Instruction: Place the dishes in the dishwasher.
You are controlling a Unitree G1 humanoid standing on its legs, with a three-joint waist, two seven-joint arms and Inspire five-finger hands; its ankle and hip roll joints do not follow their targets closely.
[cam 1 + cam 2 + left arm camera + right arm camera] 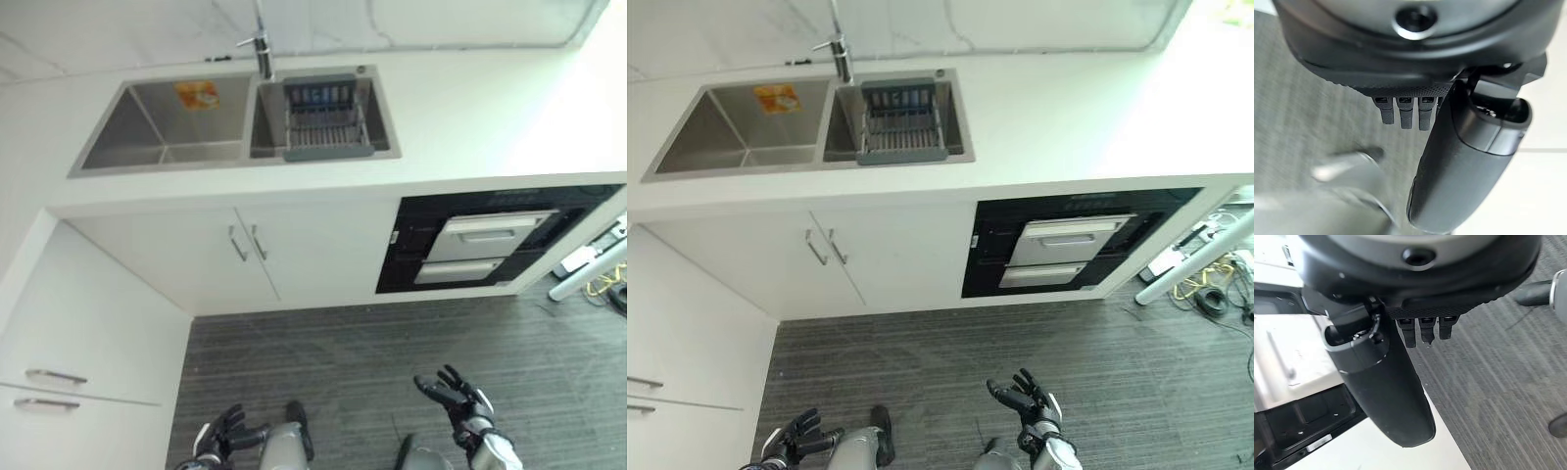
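A white bench [460,108] runs across the far side of the scene, with a double sink [147,147] of two steel basins set into it. One faucet [261,49] stands at the far edge between the basins. The left basin carries one orange sticker [197,94] on its far wall. The right basin holds one grey dish rack [327,119]; what sits in it is too small to make out.

Under the sink are two white cabinet doors [294,250], each with one metal handle at the middle seam. To their right, below the bench, sits the black dishwasher [490,240], its two silver drawer fronts closed, one above the other. On the near left, two more drawer handles [54,377] show on a white unit.

Both hands hang low over the grey striped floor [372,362], well apart from the bench. The left hand [220,433] is released, fingers loosely spread, holding nothing. The right hand [453,394] is also relaxed and empty.
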